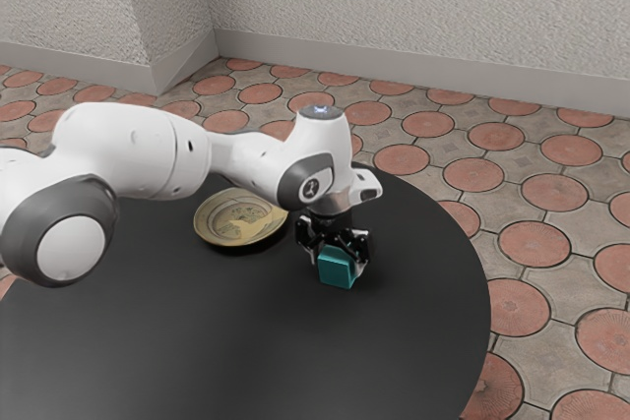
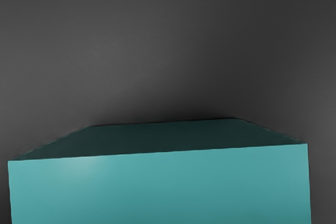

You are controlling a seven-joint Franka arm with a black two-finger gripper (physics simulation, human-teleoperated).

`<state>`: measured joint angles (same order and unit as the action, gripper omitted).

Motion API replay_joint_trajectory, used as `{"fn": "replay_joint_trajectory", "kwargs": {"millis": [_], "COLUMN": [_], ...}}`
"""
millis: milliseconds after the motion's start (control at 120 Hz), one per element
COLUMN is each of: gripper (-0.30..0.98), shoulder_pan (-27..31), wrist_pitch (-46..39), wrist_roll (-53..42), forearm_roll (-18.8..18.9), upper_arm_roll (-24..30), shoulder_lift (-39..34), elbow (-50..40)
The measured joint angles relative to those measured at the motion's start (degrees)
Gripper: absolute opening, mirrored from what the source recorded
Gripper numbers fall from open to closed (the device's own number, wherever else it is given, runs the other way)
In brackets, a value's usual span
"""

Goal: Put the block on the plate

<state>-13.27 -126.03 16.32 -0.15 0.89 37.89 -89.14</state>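
The black gripper [image 1: 335, 255] is in the exterior view, pointing down over the table with its lower end around the upper part of a teal block [image 1: 337, 270]. Whether it is open or shut on the block cannot be told. In the wrist view, the lit top and one shaded side of the block [image 2: 160, 184] lie close beneath my hand. Toward the exterior view's left stands a shallow, yellowish patterned plate [image 1: 205, 230], apart from the block.
A round black table [image 1: 236, 341] bears both objects, its curved edge to the exterior view's right of the gripper. The arm reaches over the table from the exterior view's left. Patterned tile floor and pale walls lie beyond.
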Motion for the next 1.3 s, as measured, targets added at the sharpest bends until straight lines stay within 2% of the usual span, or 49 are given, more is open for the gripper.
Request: {"fn": "replay_joint_trajectory", "kwargs": {"millis": [133,442,633,767,925,1033,1150,1300], "gripper": [0.68,0.44,0.40,0.39,0.40,0.40,0.41,0.41], "shoulder_pan": [0.0,0.0,0.0,0.3,5.6,9.6,13.4,17.8], "wrist_pitch": [-0.5,-0.9,-0.9,-0.1,2.3,3.8,4.5,4.9], "wrist_roll": [-0.1,-0.2,-0.1,0.1,0.2,-0.1,-1.2,-3.7], "forearm_roll": [0.1,0.2,0.3,0.6,1.3,1.6,1.7,1.5], "upper_arm_roll": [0.0,0.0,0.0,-2.0,-3.7,-5.0,-5.1,-3.7], "shoulder_lift": [0.2,-0.1,-0.9,-4.7,-10.6,-11.7,-10.1,-4.0], "elbow": [0.1,0.1,0.0,-0.7,-2.7,-3.2,-2.5,4.1]}}
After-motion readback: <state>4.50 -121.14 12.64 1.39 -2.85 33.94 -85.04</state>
